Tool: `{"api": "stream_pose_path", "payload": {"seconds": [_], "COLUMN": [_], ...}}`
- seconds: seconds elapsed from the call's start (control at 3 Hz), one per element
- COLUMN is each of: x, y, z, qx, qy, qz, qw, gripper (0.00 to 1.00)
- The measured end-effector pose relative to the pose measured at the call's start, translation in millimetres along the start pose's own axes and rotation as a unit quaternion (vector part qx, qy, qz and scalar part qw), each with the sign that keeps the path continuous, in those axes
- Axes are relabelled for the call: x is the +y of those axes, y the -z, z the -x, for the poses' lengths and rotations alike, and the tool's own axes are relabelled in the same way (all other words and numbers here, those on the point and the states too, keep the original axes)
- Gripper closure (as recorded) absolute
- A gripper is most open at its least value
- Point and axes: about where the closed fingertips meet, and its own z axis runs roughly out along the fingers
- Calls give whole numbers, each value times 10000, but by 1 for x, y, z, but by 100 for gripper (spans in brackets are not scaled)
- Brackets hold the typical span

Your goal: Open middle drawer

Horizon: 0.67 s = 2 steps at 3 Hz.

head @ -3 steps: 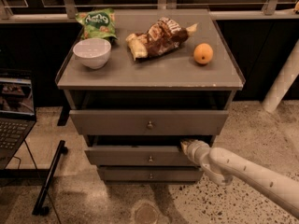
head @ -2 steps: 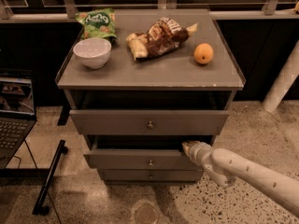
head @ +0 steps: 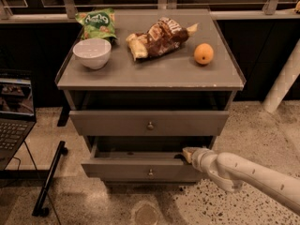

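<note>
The speckled floor (head: 243,125) spreads around the grey cabinet (head: 154,74), which stands in the middle of the view with a dark wall and a pale rail (head: 243,15) behind it. The white arm (head: 253,175) comes in from the cabinet's lower right and slants up toward its front. A laptop (head: 14,121) sits open to the cabinet's left, at about drawer height. A white post (head: 283,81) leans to the cabinet's right, well apart from it. A black bar (head: 49,179) lies on the floor off the cabinet's lower left corner.

On the cabinet's front, the top drawer (head: 117,123) stands a little way out from the frame. The middle drawer (head: 117,170) is just below it and stands out further, so a strip of its dark inside shows along its upper edge.

On the cabinet's top, a brown bag (head: 159,36) lies near the middle toward the back. A green bag (head: 97,23) lies at the back left corner. A white bowl (head: 92,53) sits just in front of the green bag, touching or nearly touching it. An orange (head: 204,54) sits on the right side, apart from the brown bag.

The gripper (head: 187,153) is at the right part of the middle drawer's upper edge, its tip at the open gap. It is shut, but I cannot tell whether it has hold of the drawer.

Each drawer front has a small round knob at its centre, the top knob (head: 150,124) straight above the middle knob (head: 150,173); the gripper is to the right of both and touches neither.
</note>
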Motion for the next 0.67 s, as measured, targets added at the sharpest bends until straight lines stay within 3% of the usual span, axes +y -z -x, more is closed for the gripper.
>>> {"api": "stream_pose_path", "payload": {"seconds": [0.33,0.67], "x": [10,10], "y": [27,27], "z": [-26,-26], "qx": [235,235], "qy": [-436,-436], "qz": [235,235], "qw": [9985,9985], "gripper": [100,100]}}
